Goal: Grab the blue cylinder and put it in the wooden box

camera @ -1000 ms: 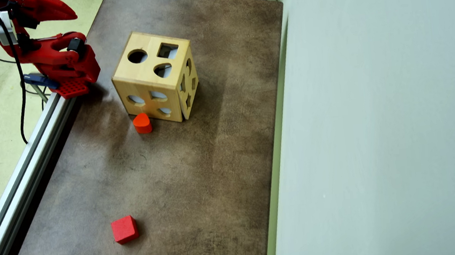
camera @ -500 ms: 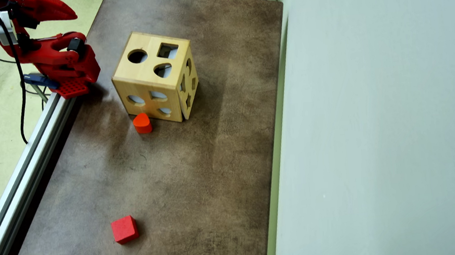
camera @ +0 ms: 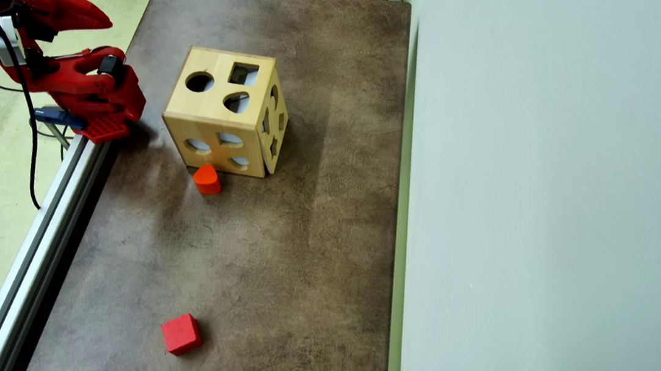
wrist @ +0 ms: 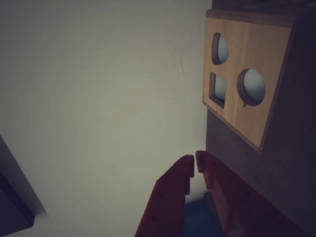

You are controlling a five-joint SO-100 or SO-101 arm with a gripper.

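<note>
I see no blue cylinder on bench (camera: pixel 289 263), likely already inside wooden box (camera: pixel 224 120) at upper centre of overhead view, though I cannot confirm. Arm folded at upper left. Pincer (wrist: pixel 195 166) pressed together, tips nearly touching, holding nothing, at bottom centre of wrist view. Only 2 blocks out: red cube (camera: pixel 181 334) lower left, orange heart block (camera: pixel 206 179) touching box front. Task looks done.

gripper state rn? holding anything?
gripper: shut, fingertips nearly touching, nothing visible between them in the wrist view. No blue cylinder in sight on the table.
</note>
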